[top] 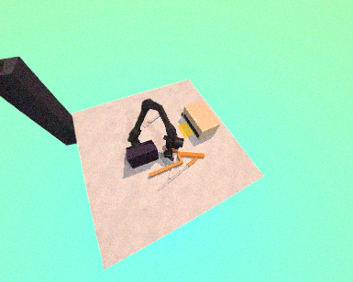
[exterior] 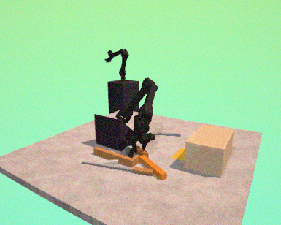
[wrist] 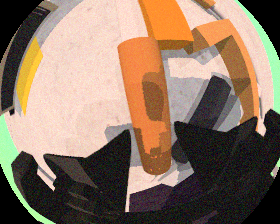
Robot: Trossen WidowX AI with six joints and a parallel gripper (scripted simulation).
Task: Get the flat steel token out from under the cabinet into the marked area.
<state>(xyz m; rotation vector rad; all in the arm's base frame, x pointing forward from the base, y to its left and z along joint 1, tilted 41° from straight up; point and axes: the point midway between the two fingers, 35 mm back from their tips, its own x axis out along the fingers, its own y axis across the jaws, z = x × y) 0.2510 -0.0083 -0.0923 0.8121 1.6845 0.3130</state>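
Token: you can't pick out the flat steel token in any view, so its exact spot, heading and long axis can't be told.
Cabinet: top view gives you the cabinet (top: 201,120) (exterior: 206,146) w/ its dark front facing the arm side; exterior shows the plain side and lid, w/ that front turned away. Its long axis runs upper L to lower R in top view.
Marked area: yellow patch (top: 186,130) (exterior: 179,154) (wrist: 30,75) on the worktop (top: 126,206) (exterior: 195,197) (wrist: 81,75), in front of the cabinet; partly hidden behind it in exterior, at far L in wrist.
End effector: your end effector (top: 169,156) (exterior: 138,150) (wrist: 152,129) is low, fingers apart, not clamped on anything.
Orange cylinder: wrist shows you the orange cylinder (wrist: 143,90) clearly, its near end running down btwn the fingers; top and exterior mostly hide it. Long axis approx up-down in wrist, slight tilt.
Orange bars: top has one straight orange bar (top: 191,155) (exterior: 152,167) and, nearby, an angled orange bar (top: 166,169) (exterior: 112,154).
Thin rod: orange-gripped rod (top: 171,178) (exterior: 107,166) lies near the bars; in top it points lower L, grip at upper R.
Dark box: beside the arm, dark box (top: 142,154) (exterior: 109,132).
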